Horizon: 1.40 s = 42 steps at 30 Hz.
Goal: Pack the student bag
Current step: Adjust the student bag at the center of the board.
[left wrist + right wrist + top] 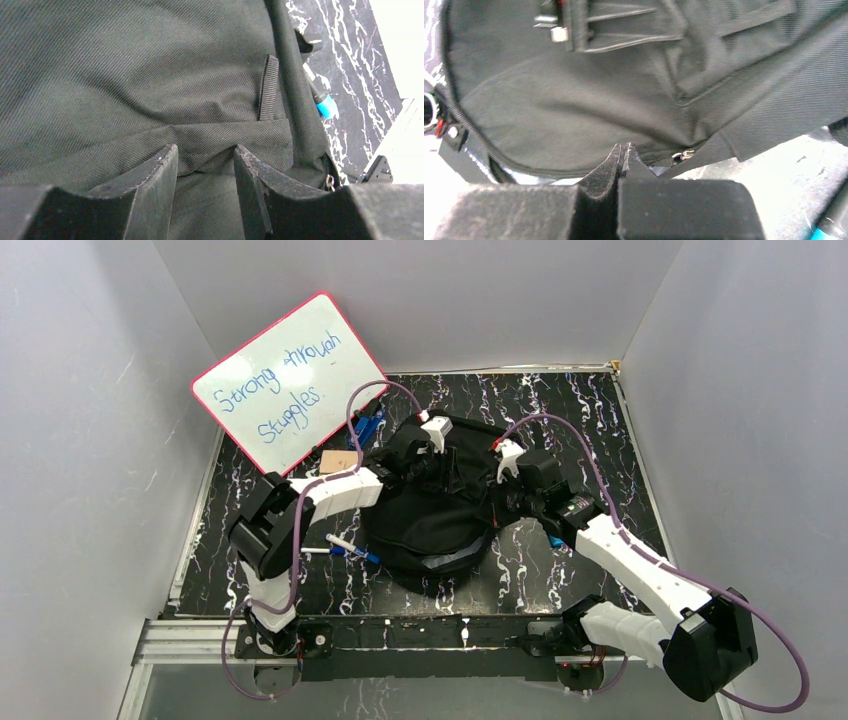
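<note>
The student bag point(432, 532), black soft fabric, lies in the middle of the marbled table. It fills the left wrist view point(125, 75) and the right wrist view point(574, 110). My left gripper point(430, 445) is over the bag's far left part. It is open point(205, 156), with its fingertips point(162, 167) against a folded seam of the fabric. My right gripper point(507, 462) is at the bag's far right edge. It is shut point(622, 148), its tips pinched on the bag's rim next to a zip pull point(684, 155).
A pink-rimmed whiteboard point(290, 380) leans at the back left. A blue-capped marker point(350, 548) lies left of the bag and shows in the top external view. Blue items point(370, 425) and a brown card point(340, 460) lie near the whiteboard. Walls close in three sides.
</note>
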### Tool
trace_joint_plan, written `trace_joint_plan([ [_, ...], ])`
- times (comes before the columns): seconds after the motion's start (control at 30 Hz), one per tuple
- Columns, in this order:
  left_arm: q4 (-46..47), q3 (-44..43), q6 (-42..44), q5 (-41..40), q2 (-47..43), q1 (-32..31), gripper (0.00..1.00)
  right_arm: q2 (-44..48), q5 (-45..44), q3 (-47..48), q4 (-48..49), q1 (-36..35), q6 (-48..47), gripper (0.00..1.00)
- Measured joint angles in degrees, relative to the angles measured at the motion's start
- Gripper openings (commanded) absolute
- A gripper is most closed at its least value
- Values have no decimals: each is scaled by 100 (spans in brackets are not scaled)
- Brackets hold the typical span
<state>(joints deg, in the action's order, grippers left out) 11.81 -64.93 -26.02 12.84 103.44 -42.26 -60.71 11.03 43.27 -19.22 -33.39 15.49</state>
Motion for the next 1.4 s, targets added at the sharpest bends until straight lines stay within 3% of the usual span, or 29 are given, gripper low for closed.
trace_joint_plan([
  [0.33, 269, -789, -22, 317, 809, -74, 43, 39, 1075, 0, -33, 0, -216, 0],
  [0.63, 323, -876, -17, 348, 916, -83, 43, 50, 2214, 0, 48, -107, -372, 0],
  [0.8, 330, -887, -17, 348, 929, -85, 43, -4, 2382, 4, 304, -732, -348, 0],
  [1.07, 330, -894, -15, 345, 931, -101, 43, -417, 1818, 105, 640, -2116, -214, 0],
  [1.2, 354, -881, -20, 330, 929, -101, 44, -538, 1241, 262, 748, -2514, -164, 14],
  [1.3, 494, -691, -20, 243, 822, -107, 44, -459, 673, 286, 739, -2610, -57, 37],
  [1.4, 544, -236, 9, -72, 402, -111, 45, -90, -304, 280, 684, -2616, 66, 48],
])
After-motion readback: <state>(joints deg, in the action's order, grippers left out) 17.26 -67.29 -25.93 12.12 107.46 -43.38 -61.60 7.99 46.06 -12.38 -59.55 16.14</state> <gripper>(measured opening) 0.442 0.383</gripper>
